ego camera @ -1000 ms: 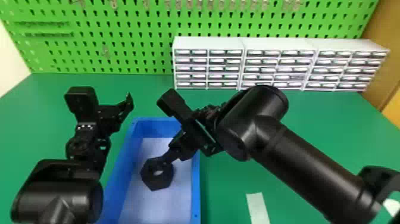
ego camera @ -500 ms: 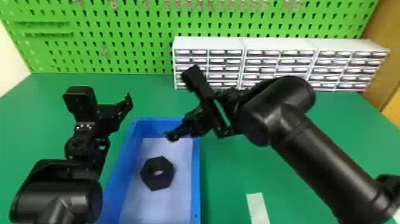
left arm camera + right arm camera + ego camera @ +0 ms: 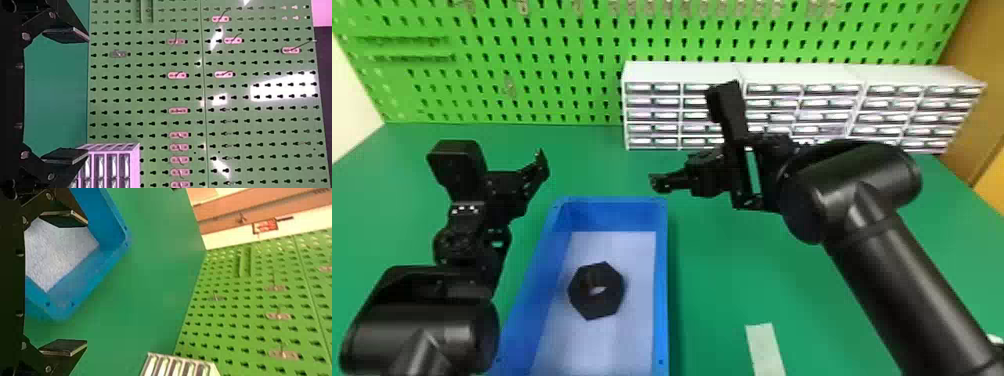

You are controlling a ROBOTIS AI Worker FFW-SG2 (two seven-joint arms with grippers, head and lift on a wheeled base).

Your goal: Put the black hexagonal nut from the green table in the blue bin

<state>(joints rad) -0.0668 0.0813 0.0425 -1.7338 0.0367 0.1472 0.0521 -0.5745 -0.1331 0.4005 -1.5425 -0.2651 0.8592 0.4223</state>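
The right pincer (image 3: 86,283) has just come away from the black hexagonal nut (image 3: 598,306). One second ago its tips were down at the nut's far edge, inside the blue bin (image 3: 613,215); half a second ago they were lifted over the bin's far right part, and now they hang beyond its right wall, above the green table (image 3: 722,265). The right arm (image 3: 877,250) has drawn back with them, toward the robot's right.

The nut has not followed. It lies in the same spot as in both earlier head views, apparently flat on the pale floor of the bin, clear of the side walls, its hole showing. That it stays put while the pincer leaves suggests a clean release, with no snag on the fingers.

In the right wrist view the right pincer's two black fingers are spread wide with nothing gripped, and the bin's corner shows past them. The left pincer (image 3: 87,96) is also open and empty, held out over the table just past the bin's far left corner; the left arm (image 3: 422,330) looks unchanged across the three head views.

For the task, this reads as the finish: the nut is in the bin, and what seems left is only for the right arm to carry on withdrawing to a rest pose. The one small risk would be a low swing back across the bin that catches its rim, and the present retreat leads away from that.
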